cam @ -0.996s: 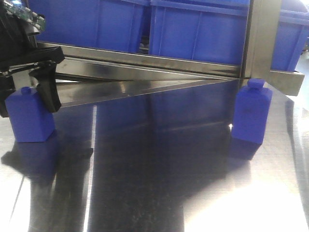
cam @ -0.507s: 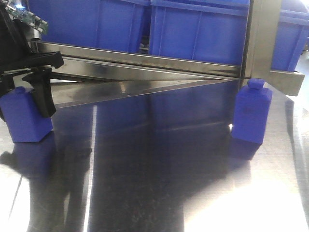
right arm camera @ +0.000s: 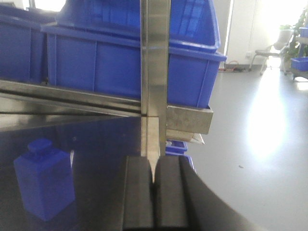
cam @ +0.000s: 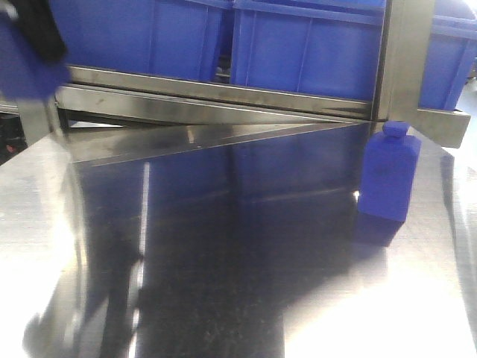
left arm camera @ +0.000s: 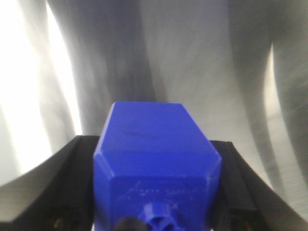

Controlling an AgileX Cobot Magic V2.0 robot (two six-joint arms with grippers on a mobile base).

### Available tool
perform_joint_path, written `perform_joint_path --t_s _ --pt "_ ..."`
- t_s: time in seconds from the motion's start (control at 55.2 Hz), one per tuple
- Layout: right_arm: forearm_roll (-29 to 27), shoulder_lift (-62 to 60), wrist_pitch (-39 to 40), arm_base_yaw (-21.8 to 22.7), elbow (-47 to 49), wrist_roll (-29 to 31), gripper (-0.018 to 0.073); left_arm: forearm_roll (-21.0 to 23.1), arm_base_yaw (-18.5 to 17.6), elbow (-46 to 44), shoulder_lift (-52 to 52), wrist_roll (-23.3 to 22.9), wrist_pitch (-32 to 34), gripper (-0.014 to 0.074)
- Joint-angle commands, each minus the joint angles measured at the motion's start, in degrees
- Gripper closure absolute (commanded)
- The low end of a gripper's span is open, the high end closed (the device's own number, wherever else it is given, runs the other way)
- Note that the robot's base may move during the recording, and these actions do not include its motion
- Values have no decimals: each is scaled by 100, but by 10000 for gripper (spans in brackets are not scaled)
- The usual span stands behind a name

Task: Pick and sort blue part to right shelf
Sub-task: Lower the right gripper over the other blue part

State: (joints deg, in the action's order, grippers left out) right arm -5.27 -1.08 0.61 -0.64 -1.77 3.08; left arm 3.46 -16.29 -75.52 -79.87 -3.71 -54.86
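- Showing the held blue part (left arm camera: 154, 144) in the left wrist view: a saturated blue, bottle-shaped block with flat faces, bevelled shoulders and a small round neck at 6 o'clock, nearest the camera.
- Left gripper (left arm camera: 154, 187): clamped on this block, its black fingers (left arm camera: 72, 178) pressing the sides at 9 and 3 o'clock. The steel table (left arm camera: 202, 62) lies blurred and streaked beyond, from 10 to 2 o'clock.
- Front view, 10 o'clock: the same block appears only as a blurred blue patch crossed by a dark shape, set against the blue bins (cam: 298, 52) and well above the tabletop. Finer detail cannot be read here.
- Front view, 3 o'clock: a second blue part (cam: 387, 175) of the same shape stands upright on the table, neck at 12 o'clock, near the foot of the steel post (cam: 406, 60).
- Right gripper (right arm camera: 154, 192): at 6 o'clock of the right wrist view, its black pads (right arm camera: 139, 192) are pressed together with nothing between them. It points toward the post at 12 o'clock, and the second blue part stands apart at 8 o'clock.
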Motion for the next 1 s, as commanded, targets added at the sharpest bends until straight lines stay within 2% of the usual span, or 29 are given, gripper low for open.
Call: perform_joint_path --t_s 0.0,0.109,0.217,0.38,0.543,0.652,0.761,0.833,0.978 --pt "-120 -49 615 -3 59 39 501 -212 -42 182 882 8 633 260" --pt "-347 -49 509 -3 145 39 501 -539 -42 784 1860 8 1188 260" --pt "-356 -49 80 -3 462 39 501 -798 -42 1526 2805 8 1817 260" --pt "-356 142 -830 -3 1244 39 501 -812 -42 2772 4240 8 2673 260" --pt "-362 882 -1657 -8 2193 39 484 -822 -42 3738 5294 8 2958 260" --pt "-368 1535 -2143 -194 2859 39 363 -812 -42 4050 5641 8 2958 260" --pt "-368 2259 -2650 -690 3472 39 182 -786 -42 4104 5743 8 2958 260" --pt "-395 2748 -3057 -1058 3873 39 95 -786 -42 4104 5743 8 3001 260" --pt "-395 3601 -3441 -1674 4379 39 58 -786 -42 4104 5743 8 3080 260"
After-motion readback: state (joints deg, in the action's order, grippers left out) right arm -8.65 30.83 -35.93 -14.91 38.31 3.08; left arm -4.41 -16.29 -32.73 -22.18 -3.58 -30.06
